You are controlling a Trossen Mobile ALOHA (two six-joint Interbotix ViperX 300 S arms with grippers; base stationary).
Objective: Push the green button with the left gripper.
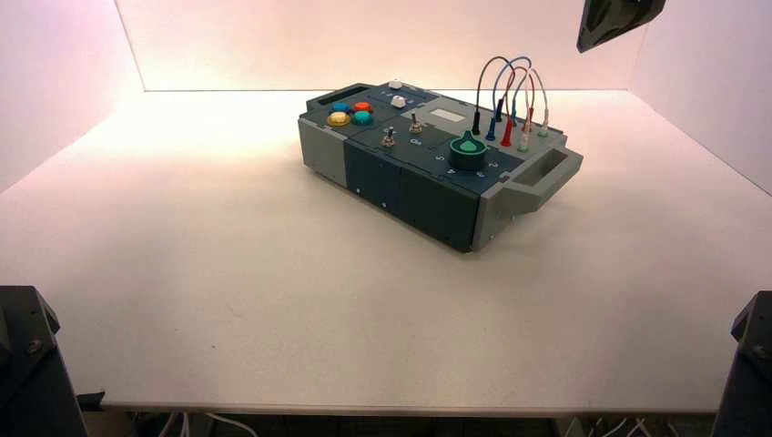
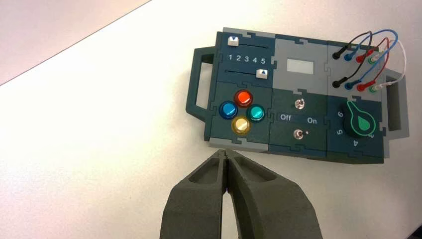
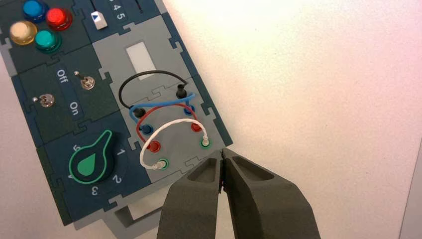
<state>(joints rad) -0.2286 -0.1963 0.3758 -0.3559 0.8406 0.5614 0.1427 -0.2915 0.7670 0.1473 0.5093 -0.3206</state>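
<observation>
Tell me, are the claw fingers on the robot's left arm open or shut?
Shut: in the left wrist view, the left gripper's two fingers meet at their tips.
</observation>
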